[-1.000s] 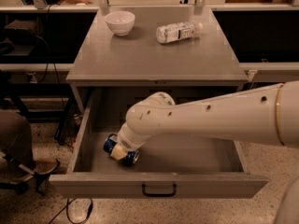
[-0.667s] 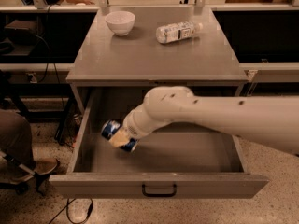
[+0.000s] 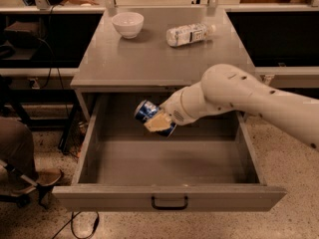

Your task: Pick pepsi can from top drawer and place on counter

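Metal can (image 3: 147,111) in pincer (image 3: 158,123) over drawer (image 3: 169,164)

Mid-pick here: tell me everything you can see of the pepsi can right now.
The pepsi can is a small dark-blue metal can with white markings and a pale-rimmed end facing upper left. It is tilted, clamped in the gripper, whose tan finger pad lies across its body. It hangs over the open top drawer, apparently clear of its floor, just below the front edge of the counter. Nothing else touches it.
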`<state>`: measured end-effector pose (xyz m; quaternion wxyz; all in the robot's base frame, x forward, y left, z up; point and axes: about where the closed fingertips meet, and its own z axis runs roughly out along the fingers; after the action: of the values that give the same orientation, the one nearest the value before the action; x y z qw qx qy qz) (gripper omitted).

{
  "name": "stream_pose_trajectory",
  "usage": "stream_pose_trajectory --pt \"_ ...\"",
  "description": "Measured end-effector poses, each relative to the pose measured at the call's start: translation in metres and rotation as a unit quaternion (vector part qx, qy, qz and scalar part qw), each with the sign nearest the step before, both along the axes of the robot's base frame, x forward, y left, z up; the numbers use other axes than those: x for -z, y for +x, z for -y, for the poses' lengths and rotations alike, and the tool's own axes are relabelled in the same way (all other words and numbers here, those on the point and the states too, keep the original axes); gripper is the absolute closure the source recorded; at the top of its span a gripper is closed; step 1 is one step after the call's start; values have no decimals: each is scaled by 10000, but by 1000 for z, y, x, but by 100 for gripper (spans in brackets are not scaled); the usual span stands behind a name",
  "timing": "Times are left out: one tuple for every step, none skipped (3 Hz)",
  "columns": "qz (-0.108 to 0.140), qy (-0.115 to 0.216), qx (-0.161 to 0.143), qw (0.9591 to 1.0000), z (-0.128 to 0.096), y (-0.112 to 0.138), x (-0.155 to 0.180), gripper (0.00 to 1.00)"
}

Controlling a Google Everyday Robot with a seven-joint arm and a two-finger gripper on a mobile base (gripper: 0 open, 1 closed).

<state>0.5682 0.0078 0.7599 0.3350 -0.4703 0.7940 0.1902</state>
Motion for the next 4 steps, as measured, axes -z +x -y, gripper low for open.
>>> stream_pose_trajectory --pt "146 -27 -37 9999 6 4 -8 100" --pt "160 -28 -27 9999 7 4 -9 100" --pt "692 -418 255 9964 61 30 -60 100" --pt "1088 -753 351 9906 93 55 -100 100"
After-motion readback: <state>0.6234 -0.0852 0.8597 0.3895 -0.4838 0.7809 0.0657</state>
